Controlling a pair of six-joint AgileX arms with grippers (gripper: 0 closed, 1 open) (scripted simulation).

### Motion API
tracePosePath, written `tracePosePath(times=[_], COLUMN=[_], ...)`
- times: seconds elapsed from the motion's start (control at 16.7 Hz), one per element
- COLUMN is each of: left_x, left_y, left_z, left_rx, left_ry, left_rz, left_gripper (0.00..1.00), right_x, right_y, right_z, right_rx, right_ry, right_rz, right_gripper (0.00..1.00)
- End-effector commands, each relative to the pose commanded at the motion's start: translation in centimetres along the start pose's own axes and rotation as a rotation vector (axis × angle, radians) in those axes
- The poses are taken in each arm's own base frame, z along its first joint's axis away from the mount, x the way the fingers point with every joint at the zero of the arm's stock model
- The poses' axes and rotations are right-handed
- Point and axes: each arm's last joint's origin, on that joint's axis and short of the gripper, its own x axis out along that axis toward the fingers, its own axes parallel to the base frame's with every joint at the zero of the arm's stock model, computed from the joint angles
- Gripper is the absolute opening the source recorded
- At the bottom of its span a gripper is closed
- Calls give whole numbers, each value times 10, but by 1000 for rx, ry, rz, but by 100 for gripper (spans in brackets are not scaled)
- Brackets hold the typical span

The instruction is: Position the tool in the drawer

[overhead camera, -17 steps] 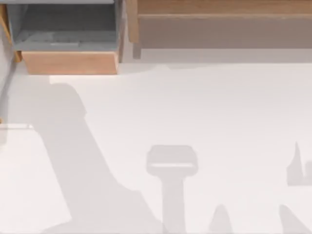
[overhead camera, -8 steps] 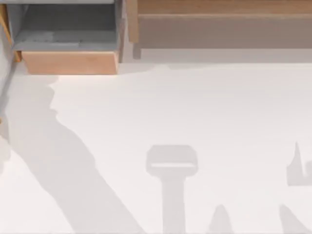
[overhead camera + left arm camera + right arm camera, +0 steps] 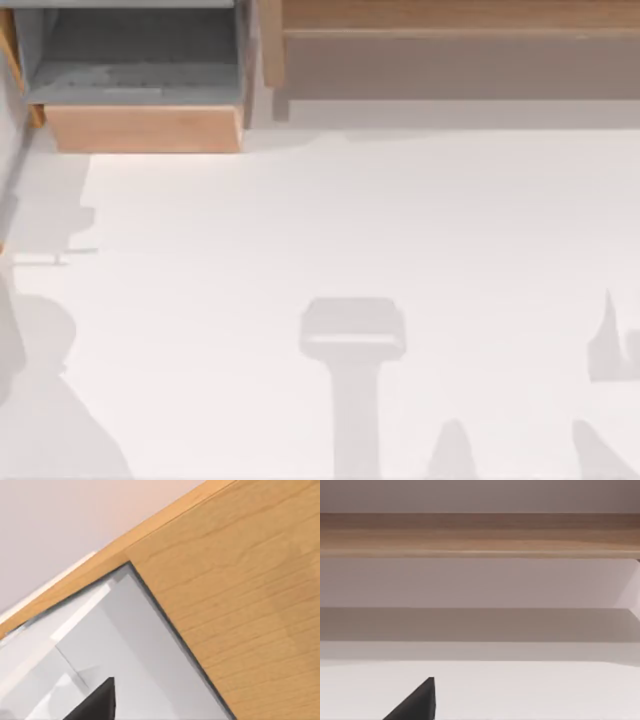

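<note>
A white table (image 3: 400,220) runs back to a long brown wooden shelf (image 3: 450,50) along the top view's far edge, with the drawer (image 3: 140,128) standing pulled open at the far left, its tan front panel facing the table and its grey floor exposed. Over the past second the broad shadow that slanted from the drawer front down across the table's left half has drawn back to a narrow band along the left edge, while the drawer has not moved from its open position. Seen from the left wrist, the left gripper (image 3: 95,702) hangs close over grey inner walls beside a wide tan wooden face. The shrinking shadow suggests the left arm is swinging out toward the table's left side, near the drawer rather than over the open table. Whether the left gripper is open, closed or carrying anything cannot be told. Where the tool lies cannot be told either; a few pale patches on the drawer floor are too vague to read. The right gripper (image 3: 415,702) sits low over the table on the right, facing the shelf. Its shadows at the near right have not shifted, which points to a parked arm, and its state cannot be told either. Judged from here, the placing remains unconfirmed.
</note>
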Motion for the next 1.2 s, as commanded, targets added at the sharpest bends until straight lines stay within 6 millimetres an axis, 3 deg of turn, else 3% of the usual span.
tracePosePath(times=[0.3,0.6,0.9,1.2], left_x=[-43,-72,-82,-81], left_y=[33,69,100,112], left_z=[-12,-42,-87,-122], left_rx=[-158,-304,-462,-564], left_ry=[-145,-180,-112,-16], left_rz=[-188,-305,-337,-343], left_gripper=[100,100,100,100], right_x=[0,0,0,0], right_y=[0,0,0,0], right_z=[0,0,0,0], right_rx=[0,0,0,0], right_ry=[0,0,0,0], right_rz=[0,0,0,0], right_gripper=[100,100,100,100])
